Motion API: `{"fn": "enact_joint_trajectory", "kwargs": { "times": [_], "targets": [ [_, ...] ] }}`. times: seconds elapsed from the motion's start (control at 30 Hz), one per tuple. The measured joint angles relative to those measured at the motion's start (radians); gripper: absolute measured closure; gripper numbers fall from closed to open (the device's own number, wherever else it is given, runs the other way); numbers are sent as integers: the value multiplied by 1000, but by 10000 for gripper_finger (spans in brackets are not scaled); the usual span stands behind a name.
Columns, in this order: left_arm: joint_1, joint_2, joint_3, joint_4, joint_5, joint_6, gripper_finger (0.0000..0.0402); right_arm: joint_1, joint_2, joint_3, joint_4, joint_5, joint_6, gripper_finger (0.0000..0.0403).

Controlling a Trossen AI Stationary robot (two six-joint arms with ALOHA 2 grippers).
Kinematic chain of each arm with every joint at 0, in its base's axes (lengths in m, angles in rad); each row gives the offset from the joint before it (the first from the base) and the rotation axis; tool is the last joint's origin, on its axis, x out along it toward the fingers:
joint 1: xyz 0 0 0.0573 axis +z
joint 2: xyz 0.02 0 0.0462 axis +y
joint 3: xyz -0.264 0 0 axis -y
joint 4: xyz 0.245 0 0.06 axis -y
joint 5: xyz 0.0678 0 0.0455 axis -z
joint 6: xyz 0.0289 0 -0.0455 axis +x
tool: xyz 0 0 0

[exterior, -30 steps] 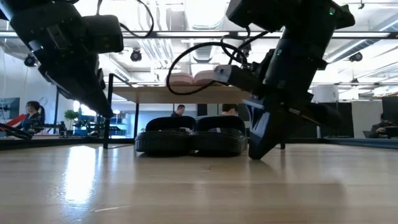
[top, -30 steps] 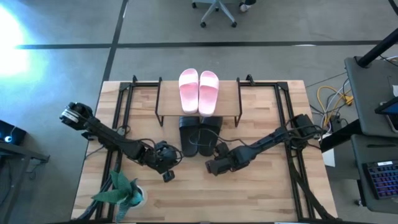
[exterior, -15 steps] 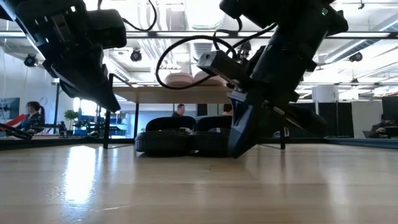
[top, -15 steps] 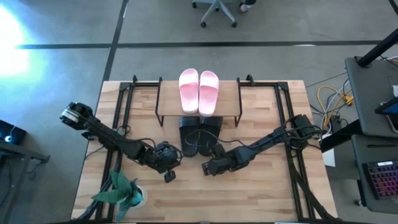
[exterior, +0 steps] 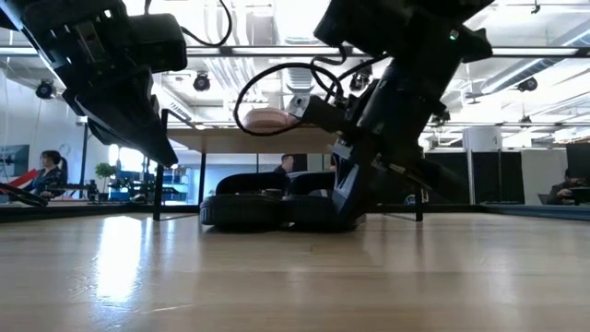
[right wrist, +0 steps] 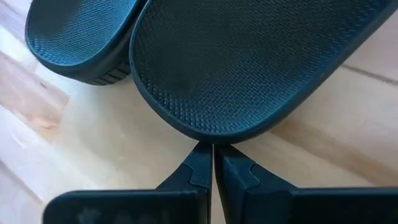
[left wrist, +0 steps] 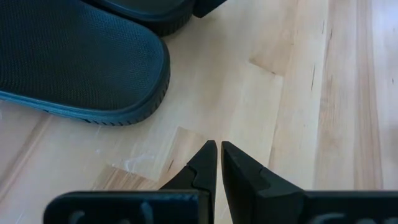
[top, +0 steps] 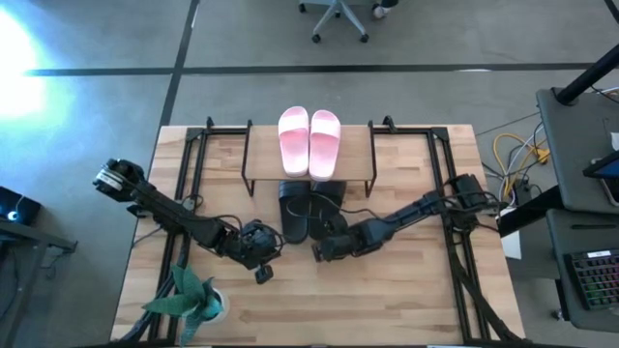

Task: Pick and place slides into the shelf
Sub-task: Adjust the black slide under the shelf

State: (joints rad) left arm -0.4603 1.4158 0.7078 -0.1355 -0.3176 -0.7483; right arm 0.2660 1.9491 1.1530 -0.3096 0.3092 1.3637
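The light pink pair of slides (top: 309, 141) already lies on the small wooden-topped shelf (top: 356, 155), while the dark grey-black textured pair (top: 308, 210) sits on the table beneath it, the right gripper (right wrist: 212, 163), jaws pressed together, nudging one heel, and the left gripper (left wrist: 217, 163), likewise closed, waits nearby.

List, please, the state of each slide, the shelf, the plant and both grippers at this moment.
Pink slides: side by side on top of the shelf.
Dark slides: side by side on the table, toes under the shelf.
Shelf: upright, holds the pink pair.
Plant: upright at the table's near left corner.
Left gripper: shut, empty.
Right gripper: shut, at a dark slide's heel.
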Motion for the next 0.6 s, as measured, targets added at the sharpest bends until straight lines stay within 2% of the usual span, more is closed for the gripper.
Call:
{"fn": "enact_joint_trajectory", "kwargs": {
  "times": [0.3,0.6],
  "targets": [
    [0,0,0,-4,0,2,393,-49,29,3,-17,75,-4,394],
    [0,0,0,-3,1,2,393,-65,26,0,-147,279,107,394]
  ]
}}
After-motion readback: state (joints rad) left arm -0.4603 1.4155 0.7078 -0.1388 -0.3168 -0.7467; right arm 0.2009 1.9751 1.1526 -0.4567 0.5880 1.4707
